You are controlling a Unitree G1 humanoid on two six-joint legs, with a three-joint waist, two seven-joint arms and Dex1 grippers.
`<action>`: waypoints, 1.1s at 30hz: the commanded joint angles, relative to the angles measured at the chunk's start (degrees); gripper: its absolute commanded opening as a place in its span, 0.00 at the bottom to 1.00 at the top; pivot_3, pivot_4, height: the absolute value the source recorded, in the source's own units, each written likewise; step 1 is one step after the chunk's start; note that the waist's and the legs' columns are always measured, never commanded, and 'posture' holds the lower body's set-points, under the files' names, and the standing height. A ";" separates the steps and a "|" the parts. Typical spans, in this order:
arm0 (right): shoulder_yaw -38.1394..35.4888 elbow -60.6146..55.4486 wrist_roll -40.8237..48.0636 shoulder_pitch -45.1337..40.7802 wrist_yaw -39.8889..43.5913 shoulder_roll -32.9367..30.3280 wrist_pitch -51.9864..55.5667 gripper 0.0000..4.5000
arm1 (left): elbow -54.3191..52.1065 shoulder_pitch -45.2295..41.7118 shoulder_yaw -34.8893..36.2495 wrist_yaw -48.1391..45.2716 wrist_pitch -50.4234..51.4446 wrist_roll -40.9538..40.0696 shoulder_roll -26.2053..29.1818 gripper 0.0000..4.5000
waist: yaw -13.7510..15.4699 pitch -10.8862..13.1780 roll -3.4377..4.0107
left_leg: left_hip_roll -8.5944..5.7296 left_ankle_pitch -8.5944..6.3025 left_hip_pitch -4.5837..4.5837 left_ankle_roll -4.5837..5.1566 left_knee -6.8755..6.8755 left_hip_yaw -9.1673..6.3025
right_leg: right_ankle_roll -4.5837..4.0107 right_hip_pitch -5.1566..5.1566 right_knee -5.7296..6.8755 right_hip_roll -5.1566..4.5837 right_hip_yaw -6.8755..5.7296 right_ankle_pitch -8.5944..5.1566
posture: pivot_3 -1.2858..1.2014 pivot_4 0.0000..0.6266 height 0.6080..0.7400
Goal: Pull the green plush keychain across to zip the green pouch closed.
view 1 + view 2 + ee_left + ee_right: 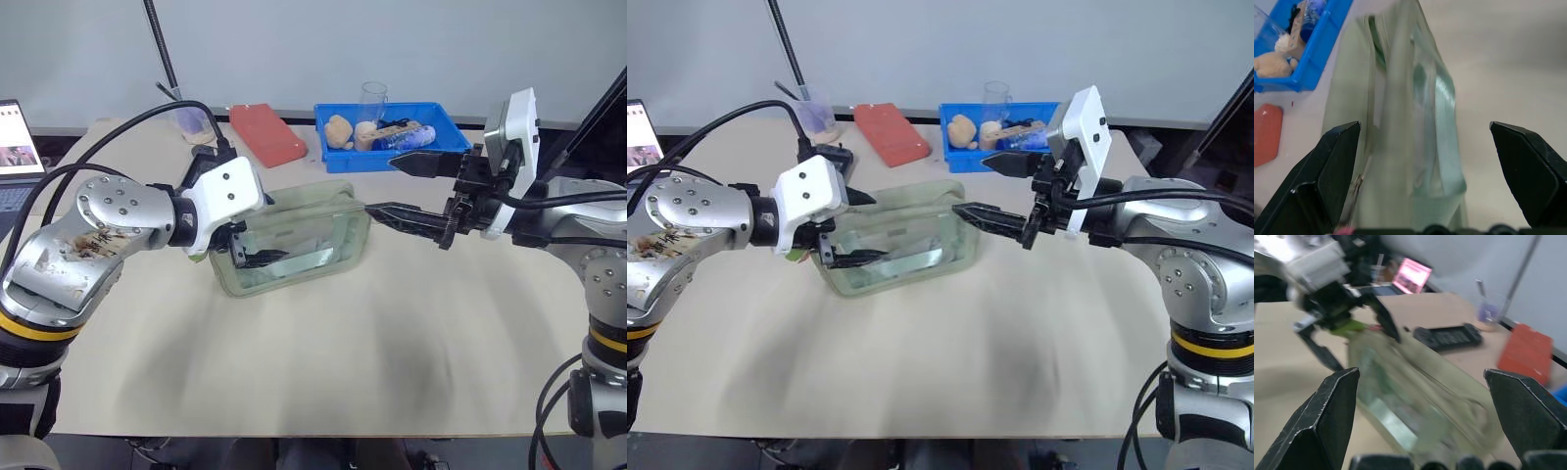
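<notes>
The pale green pouch (304, 240) with clear sides lies in the middle of the table, its zipper top facing up. My left gripper (276, 228) is open at the pouch's left end, one black finger on each side of it; the left wrist view shows the pouch (1415, 147) between those fingers. A bit of the lime-green plush keychain (1349, 326) peeks out under my left hand, at that same end. My right gripper (380, 186) is open and level, pointing at the pouch's right end with its lower fingertip close to the corner. It holds nothing.
A blue bin (446, 147) with tan plush toys and a clear cup stands behind the pouch. A red flat object (266, 134) and a plastic cup (196, 122) lie at the back left, with a laptop (15, 147) at the far left. A black device (1449, 336) rests behind the pouch.
</notes>
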 commanded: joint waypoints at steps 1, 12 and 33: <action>-1.05 -2.17 0.81 -0.72 -0.89 -1.22 0.61 0.99 | 1.38 0.52 -1.47 -0.84 -4.52 5.26 -0.51 1.00 | 0.10 0.00 0.00 | -0.01 0.00 -0.01 0.00 0.02 0.01 | 0.00 0.00 0.00 -0.02 0.00 0.00 | 0.52 0.24 1.00; -0.51 -2.16 -0.13 -0.20 -0.21 -2.13 -0.40 1.00 | 8.42 0.30 -2.18 -1.50 -15.68 15.96 -4.92 0.02 | 0.36 0.00 0.00 | 0.00 0.00 -0.03 0.01 0.07 0.00 | 0.14 0.00 0.04 0.00 0.00 0.10 | 0.52 0.24 1.00; 3.07 0.75 -3.97 0.12 5.69 -3.27 -3.73 1.00 | 25.78 3.31 6.16 -19.70 -52.98 13.45 -3.95 0.02 | 0.39 0.00 0.01 | 0.02 -0.03 -0.26 0.06 0.29 0.01 | 0.19 -0.10 0.09 -0.02 -0.05 0.16 | 0.52 0.24 1.00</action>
